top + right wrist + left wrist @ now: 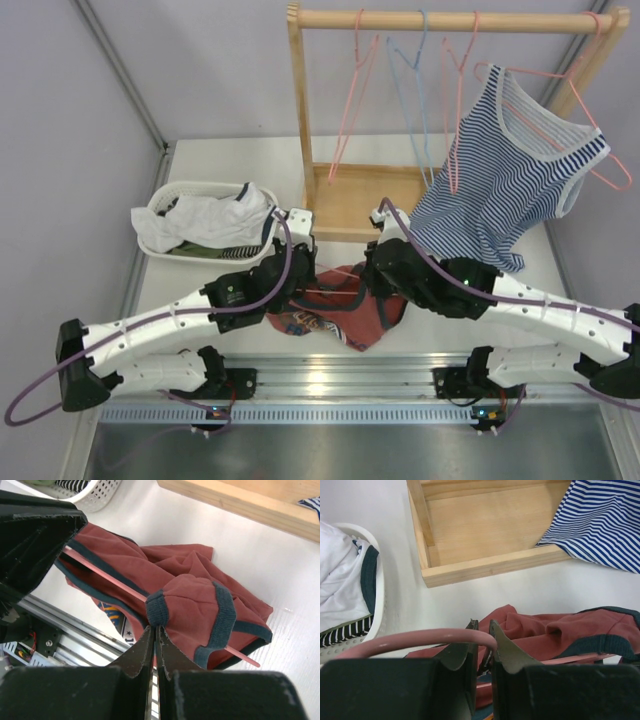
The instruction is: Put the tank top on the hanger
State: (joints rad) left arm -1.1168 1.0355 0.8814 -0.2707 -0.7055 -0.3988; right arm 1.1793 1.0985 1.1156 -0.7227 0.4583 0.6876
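Threading is judged under way: hanger (105, 577) clamped by left gripper (481, 627), tank top (192, 597) pinched by right gripper (154, 630), needing to be drawn along the wire.

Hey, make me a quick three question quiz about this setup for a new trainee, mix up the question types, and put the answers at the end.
1. True or false: the striped top hangs on the rack.
2. What is the right gripper pinching? A) the striped top B) the tank top C) the rack
3. Fill in: the left gripper is shut on the pink ____.

Key: 1 true; 2 B; 3 hanger.
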